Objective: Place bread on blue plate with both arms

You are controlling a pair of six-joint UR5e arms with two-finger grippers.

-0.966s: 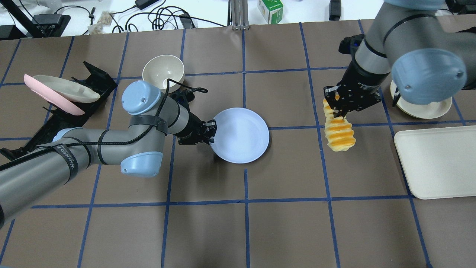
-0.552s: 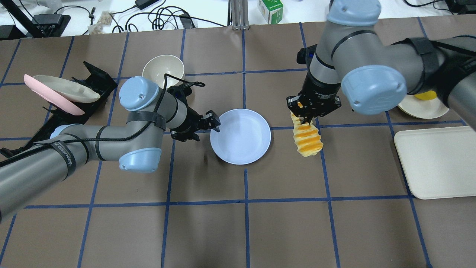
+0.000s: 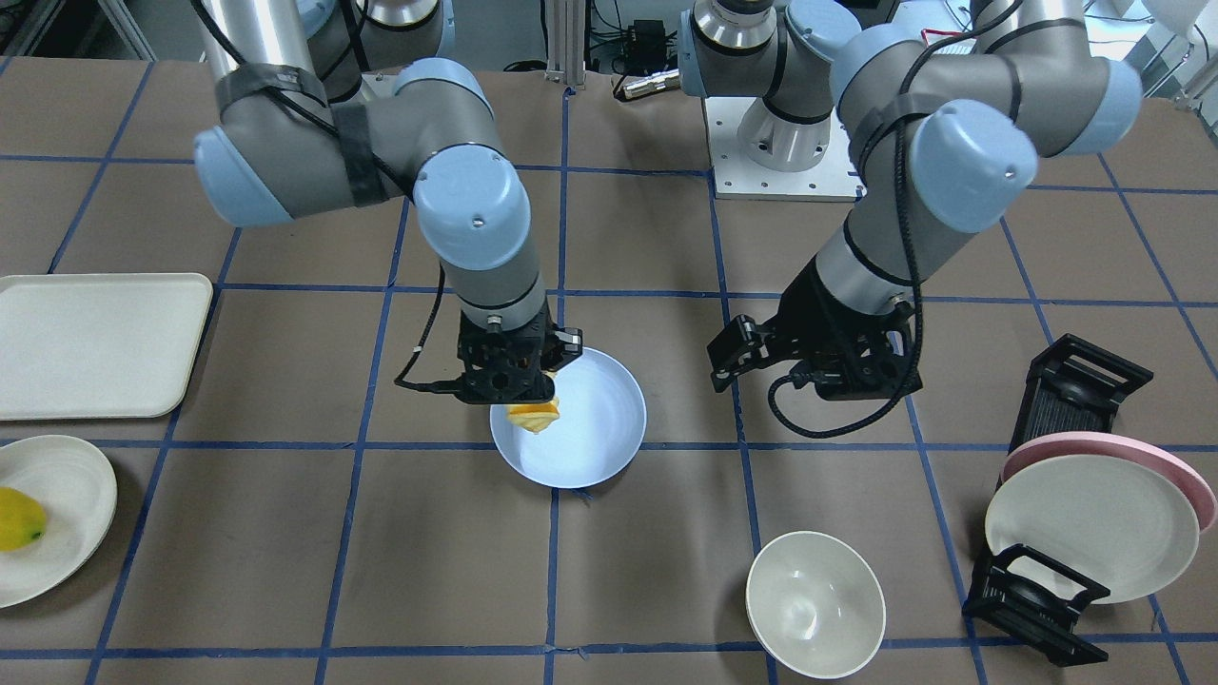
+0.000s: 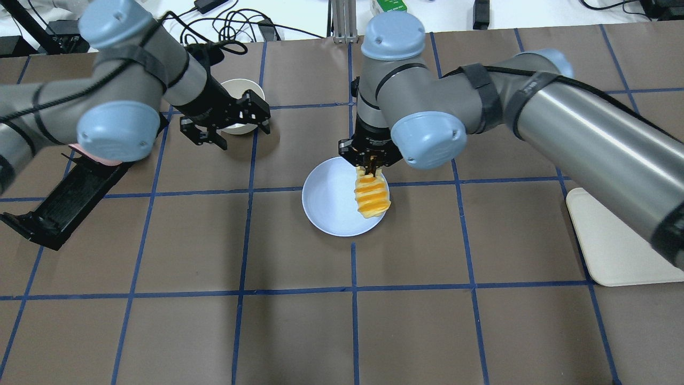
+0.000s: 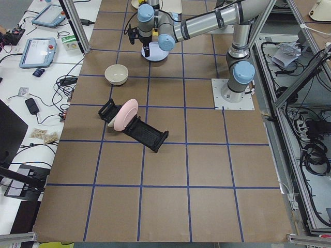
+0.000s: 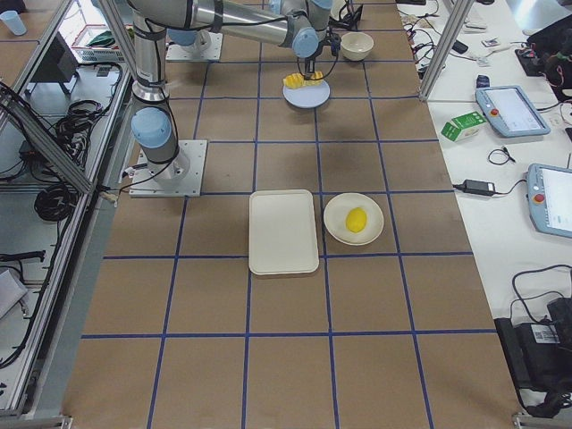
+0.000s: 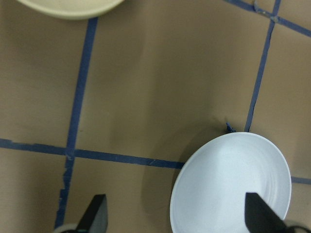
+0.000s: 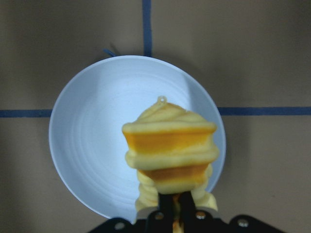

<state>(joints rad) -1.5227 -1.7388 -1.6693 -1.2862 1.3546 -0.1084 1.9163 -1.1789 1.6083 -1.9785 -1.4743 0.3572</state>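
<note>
Over worktop (image 4: 160, 331) centre:
- right arm (image 4: 561, 123) reaching in from right
- left arm (image 4: 123, 80) hovering off to left
- blue plate (image 4: 328, 206) lying flat on worktop
- white bowl (image 4: 239, 85) sitting beyond it, partly hidden by left arm
- bread (image 4: 371, 195) hanging lengthwise over plate's right half; contact with plate: cannot tell
- right gripper (image 4: 370, 163) clamping bread's upper end
- left gripper (image 7: 177, 221) hovering near bowl, off plate's left side, fingers spread wide and empty

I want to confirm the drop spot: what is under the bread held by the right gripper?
The blue plate lies under the bread, its visible surface bare. The bread, hanging from the right gripper, covers the plate's patch directly beneath, so contact cannot be judged.
</note>
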